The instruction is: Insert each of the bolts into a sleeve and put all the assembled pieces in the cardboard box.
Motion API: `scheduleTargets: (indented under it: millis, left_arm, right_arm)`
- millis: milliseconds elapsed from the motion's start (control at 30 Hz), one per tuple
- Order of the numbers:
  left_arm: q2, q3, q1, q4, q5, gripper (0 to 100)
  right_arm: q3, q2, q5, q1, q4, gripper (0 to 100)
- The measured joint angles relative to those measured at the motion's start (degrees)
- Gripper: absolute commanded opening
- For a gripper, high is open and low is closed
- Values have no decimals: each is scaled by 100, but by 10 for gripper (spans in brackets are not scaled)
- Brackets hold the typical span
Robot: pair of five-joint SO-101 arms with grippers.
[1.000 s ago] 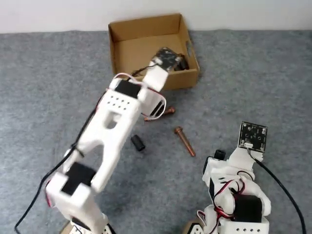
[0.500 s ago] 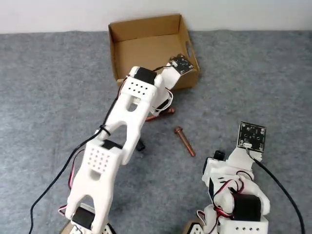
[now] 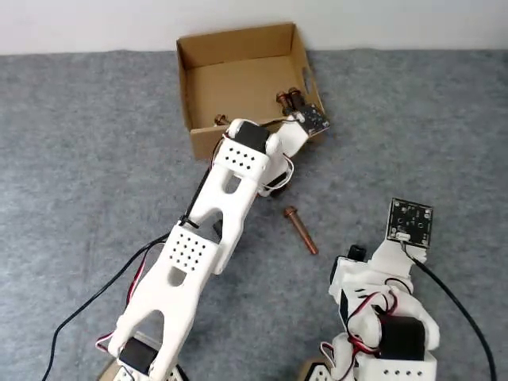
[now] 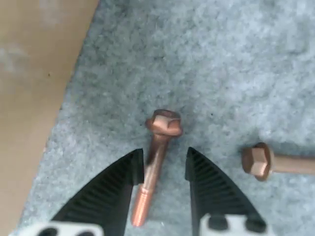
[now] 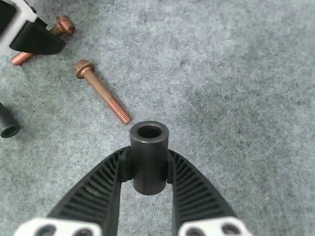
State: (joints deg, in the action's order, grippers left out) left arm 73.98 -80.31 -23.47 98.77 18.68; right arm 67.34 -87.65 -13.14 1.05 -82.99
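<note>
My left gripper (image 4: 165, 153) is open and low over the carpet, just in front of the cardboard box (image 3: 238, 48). Its fingers straddle a copper bolt (image 4: 156, 162) without touching it. A second bolt (image 4: 258, 161) lies a little to the side, also seen as the second bolt (image 3: 300, 230) on the carpet in the high view. My right gripper (image 5: 147, 162) is shut on a black sleeve (image 5: 148, 157), held upright with its bore facing the camera. A spare sleeve (image 5: 7, 125) lies on the carpet. Assembled pieces (image 3: 290, 99) rest inside the box.
The box's front wall (image 4: 34, 73) stands close beside my left gripper. The left arm (image 3: 222, 214) stretches diagonally across the middle of the table. Grey carpet lies open to the right of the box and at the far left.
The left arm has swung out of the box and come down in front of it, over the bolt. The pieces in the box have come into sight. The right arm has not moved.
</note>
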Motion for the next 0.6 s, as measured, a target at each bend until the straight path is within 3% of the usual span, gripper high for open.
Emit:
scheduleTargets:
  millis: [133, 400, 600]
  left_arm:
    - [114, -53, 9, 0, -26, 144]
    - [123, -53, -35, 35, 62, 4]
    - [132, -53, -53, 35, 149, 5]
  right_arm:
    - [0, 0, 0, 0, 0, 8]
    - [0, 0, 0, 0, 0, 8]
    - [0, 0, 0, 0, 0, 8]
